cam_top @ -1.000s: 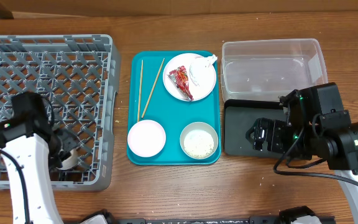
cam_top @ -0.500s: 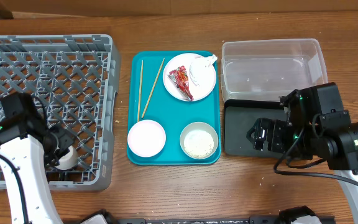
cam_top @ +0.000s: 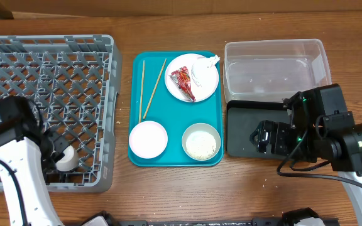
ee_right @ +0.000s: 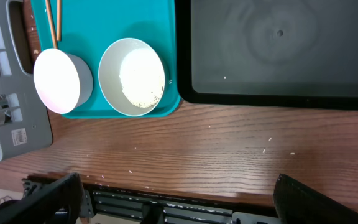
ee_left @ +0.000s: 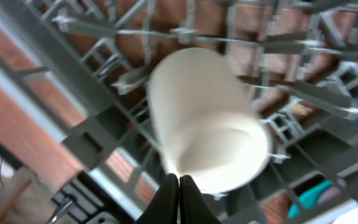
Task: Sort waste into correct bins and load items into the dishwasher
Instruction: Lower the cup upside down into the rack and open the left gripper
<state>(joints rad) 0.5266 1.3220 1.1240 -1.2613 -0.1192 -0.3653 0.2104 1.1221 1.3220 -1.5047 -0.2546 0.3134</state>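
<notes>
The small white cup [ee_left: 207, 121] lies on its side in the grey dish rack [cam_top: 43, 39], near its front right corner [cam_top: 66, 160]. My left gripper [ee_left: 179, 190] is shut and empty, its tips just short of the cup. The pale plate [cam_top: 192, 88] holds the red wrapper [cam_top: 183, 83] and the white napkin [cam_top: 204, 68]. Two chopsticks [cam_top: 143, 88], the pinkish bowl [cam_top: 148, 139] and the grey-green bowl [cam_top: 201, 142] with rice sit on the teal tray [cam_top: 168, 110]. My right gripper [ee_right: 179, 199] is open and empty over the black tray [cam_top: 241, 129].
The clear tub [cam_top: 274, 43] stands behind the black tray at the right. In the right wrist view, both bowls [ee_right: 132, 78] sit at the teal tray's front edge, with loose rice grains [ee_right: 269, 140] on the wooden table in front.
My left arm has shifted slightly to the left, still close to the cup. The cup stays lying in the rack. The right arm has not moved.
</notes>
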